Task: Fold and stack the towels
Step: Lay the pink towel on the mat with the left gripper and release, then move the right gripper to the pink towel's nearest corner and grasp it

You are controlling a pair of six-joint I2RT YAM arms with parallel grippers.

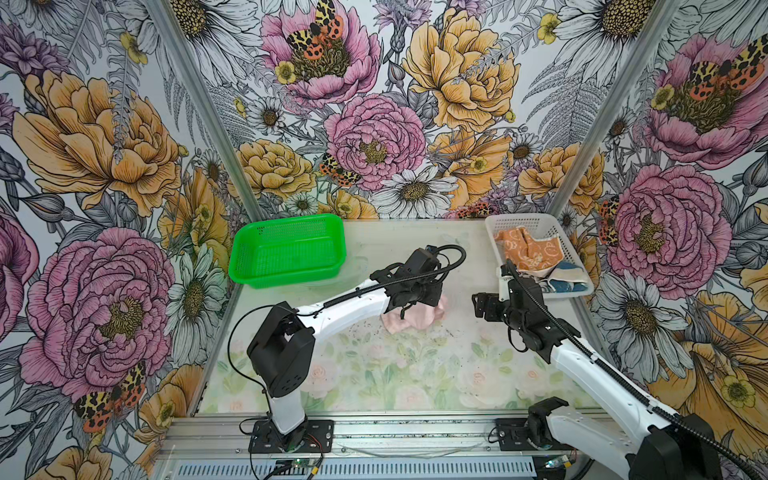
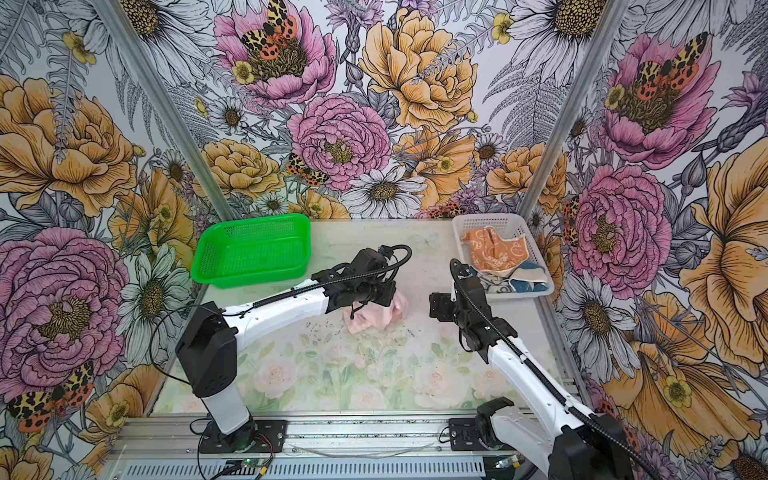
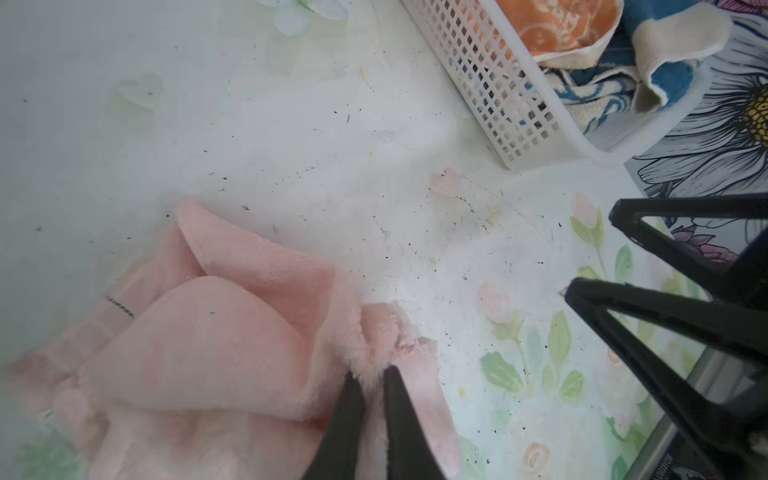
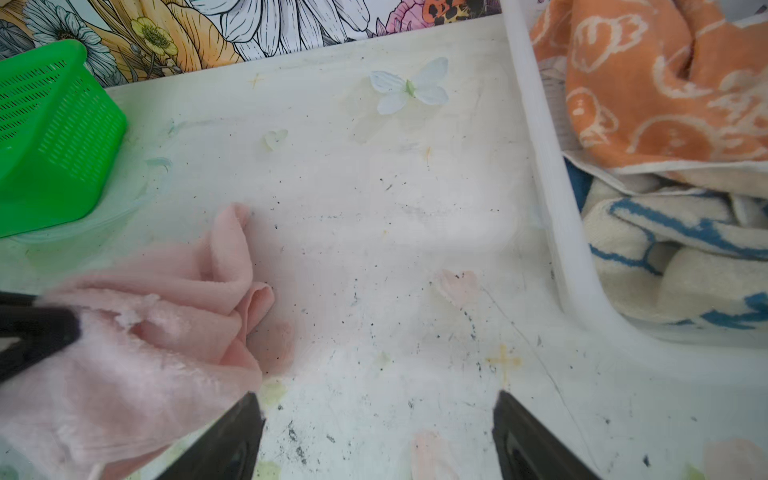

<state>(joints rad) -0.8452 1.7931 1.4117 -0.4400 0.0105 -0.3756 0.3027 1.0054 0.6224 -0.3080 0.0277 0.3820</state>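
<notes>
Fingers (image 3: 347, 419) of the left gripper (image 3: 370, 374) are barely parted on a fold of the pink towel (image 3: 216, 332), bunched at the middle of the table (image 1: 415, 374); a hold cannot be told. The right gripper (image 4: 376, 397) is opened wide, empty. Fuzz could be snagged and the towel dragged.

Table (image 1: 395, 249): towel (image 1: 415, 322), green basket (image 1: 291, 274), white basket (image 1: 523, 220)

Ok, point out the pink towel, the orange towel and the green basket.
pink towel (image 1: 419, 321), in a top view, crumpled middle.
orange towel (image 1: 521, 249), in a top view, printed middle.
green basket (image 1: 286, 276), in a top view, near wall.
</notes>
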